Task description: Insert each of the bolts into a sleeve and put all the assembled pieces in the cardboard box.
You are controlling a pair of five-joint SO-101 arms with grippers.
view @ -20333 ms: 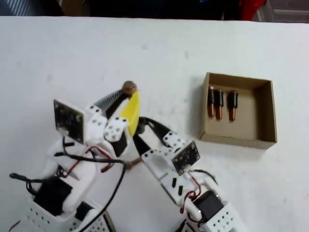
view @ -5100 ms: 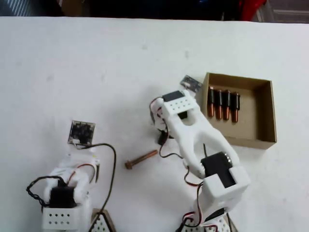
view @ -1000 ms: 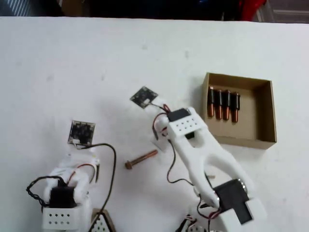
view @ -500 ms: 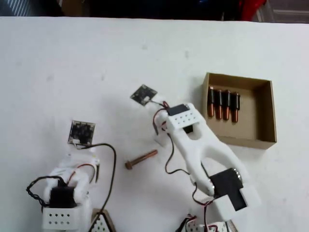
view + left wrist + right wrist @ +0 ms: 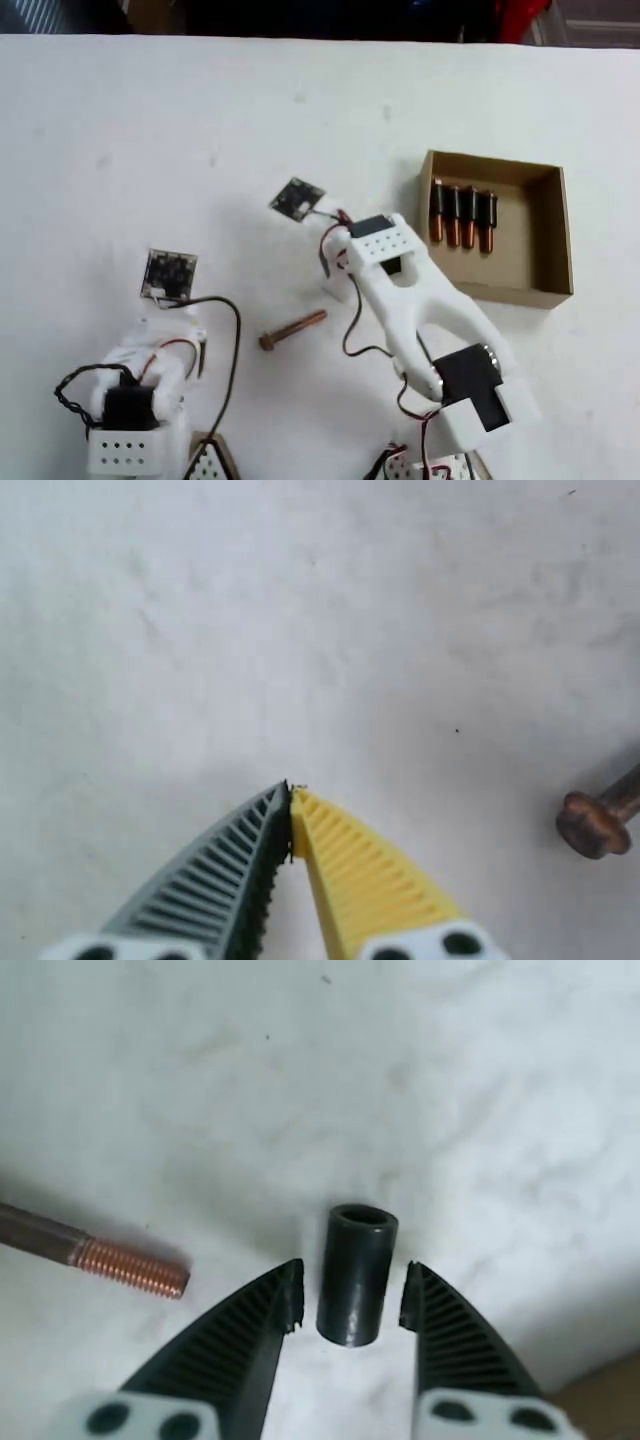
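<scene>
My left gripper (image 5: 290, 805) has not stirred in these last seconds. Its jaws are pressed together on nothing, and the bolt (image 5: 597, 823) lies off to one side of its tip, near but not touching.

The change is at my right gripper (image 5: 348, 1298). Five seconds ago it was over by the cardboard box (image 5: 560, 235), which by then held four assembled pieces (image 5: 462, 215) against three earlier. Since then it has swung back and come down over the last sleeve (image 5: 357, 1275). Its jaws now stand partly open with the sleeve between them, a thin gap on each side, nothing gripped yet. I judge this the final pair: close, lift, mate it with the bolt.

The sleeve is a short, smooth black tube, its open bore at the end away from the gripper. Whether it stands or lies I cannot tell. The bolt's coppery threaded end rests just beside one jaw.
</scene>
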